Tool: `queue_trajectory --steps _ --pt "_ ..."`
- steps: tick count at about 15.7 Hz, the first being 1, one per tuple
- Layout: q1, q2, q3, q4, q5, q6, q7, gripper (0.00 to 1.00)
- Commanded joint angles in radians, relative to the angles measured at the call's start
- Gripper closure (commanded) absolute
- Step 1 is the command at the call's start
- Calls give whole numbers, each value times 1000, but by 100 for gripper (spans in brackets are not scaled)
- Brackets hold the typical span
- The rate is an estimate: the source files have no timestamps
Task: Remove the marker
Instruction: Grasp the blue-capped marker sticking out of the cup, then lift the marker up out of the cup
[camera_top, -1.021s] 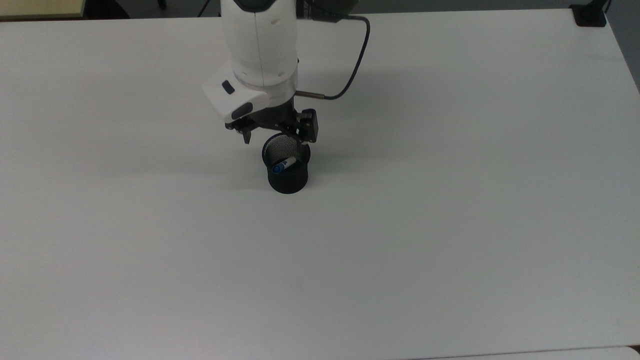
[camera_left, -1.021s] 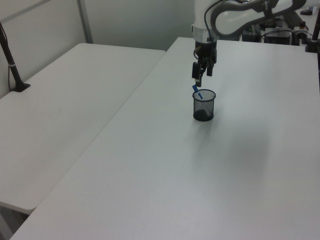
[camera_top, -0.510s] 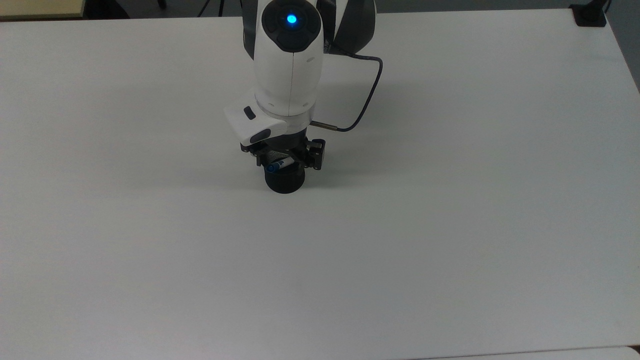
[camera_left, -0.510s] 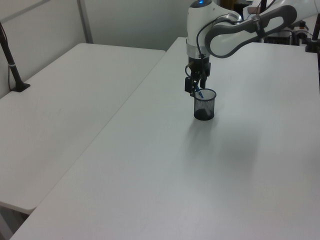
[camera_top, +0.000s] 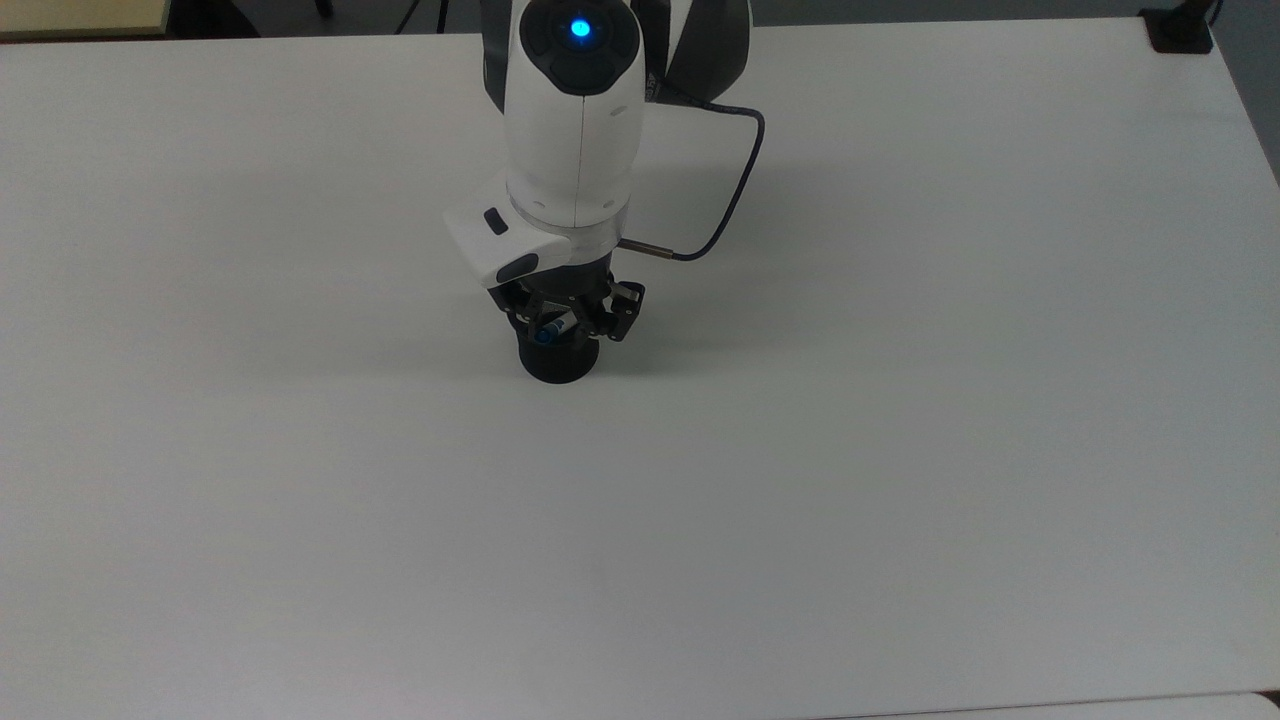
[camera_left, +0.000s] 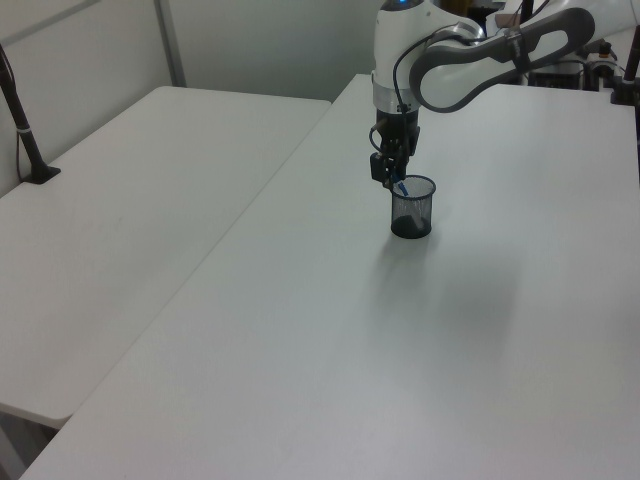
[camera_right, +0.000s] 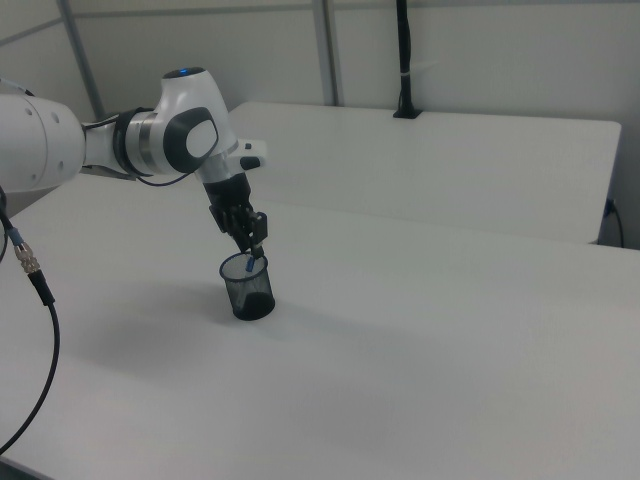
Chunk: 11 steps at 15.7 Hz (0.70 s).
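— What had changed in the last second?

— The gripper (camera_top: 562, 325) had come down from above and behind the black mesh cup (camera_top: 556, 362) to sit right over its mouth. In the top view it covered most of the rim, where a second earlier the cup's inside was open to the camera. The cup also seemed to have slid slightly toward the top view's left.

— Had it got hold of the marker (camera_top: 551, 330)?

— Not yet: the fingers were still drawing in around the blue cap end, not yet pinching it, though I judged the gap rather than saw it plainly. So the grasp was still being made and the lift was not yet done.

— Where was the marker?

— In the cup, leaning against the rim, its blue cap poking just above it in the left view (camera_left: 399, 186) and the right view (camera_right: 249, 263).

— And its look?

— Slim, white barrel, blue cap; print too small to read.
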Motion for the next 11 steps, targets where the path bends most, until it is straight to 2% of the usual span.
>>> queue_trajectory --steps 1,4,9,11 --pt "5 -9 -5 -13 -17 13 15 75" --pt "5 -18 -5 -13 -15 13 14 81" --pt "-8 -96 -17 -14 -6 8 15 82" --pt "-34 -133 -17 -14 -1 4 19 81"
